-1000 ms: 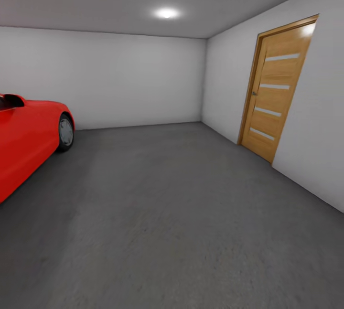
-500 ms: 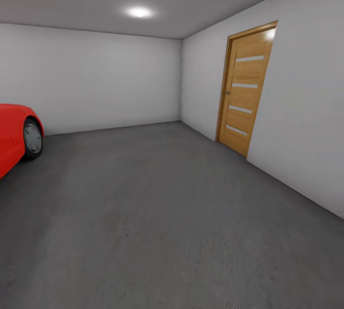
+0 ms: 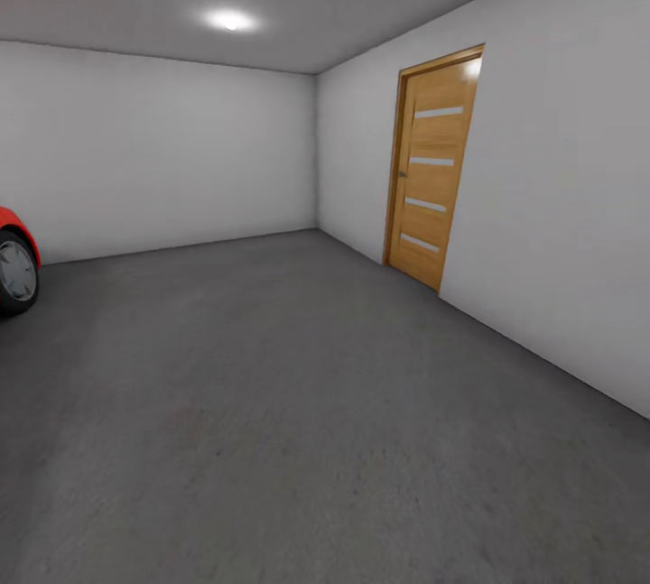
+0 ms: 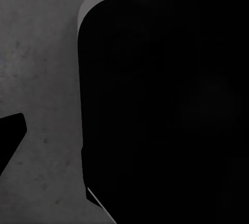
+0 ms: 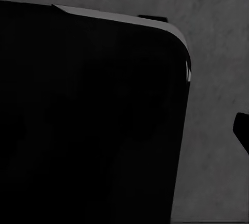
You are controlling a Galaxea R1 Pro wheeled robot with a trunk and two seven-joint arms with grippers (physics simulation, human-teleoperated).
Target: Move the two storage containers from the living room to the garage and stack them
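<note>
1. Nearest, in the left wrist view, a large black rounded body (image 4: 166,104) with a thin grey edge covers most of the frame, above mottled dark grey concrete (image 4: 41,68). A small black shape (image 4: 9,135) pokes in at one edge; whether it is a fingertip, and whether the left claw is released or clenched, I cannot tell.
2. The right wrist view matches it: a big black rounded body (image 5: 88,120) with a pale grey rim, the same grey floor beside it, and a small dark tip (image 5: 241,130) at the frame's edge. The right claw's state cannot be told either.
3. In the head view, the floor (image 3: 298,421) of the garage spreads out dark grey and faintly mottled from the near edge to the far wall.
4. At the left edge, mid-distance, stand the red nose and one wheel of the car (image 3: 13,264).
5. Further along the right-hand white wall (image 3: 560,205), an orange wooden door (image 3: 431,169) with four pale horizontal strips stands closed.
6. Farthest, the plain white back wall (image 3: 162,151) meets the grey ceiling, where a round lamp (image 3: 229,21) glows.
</note>
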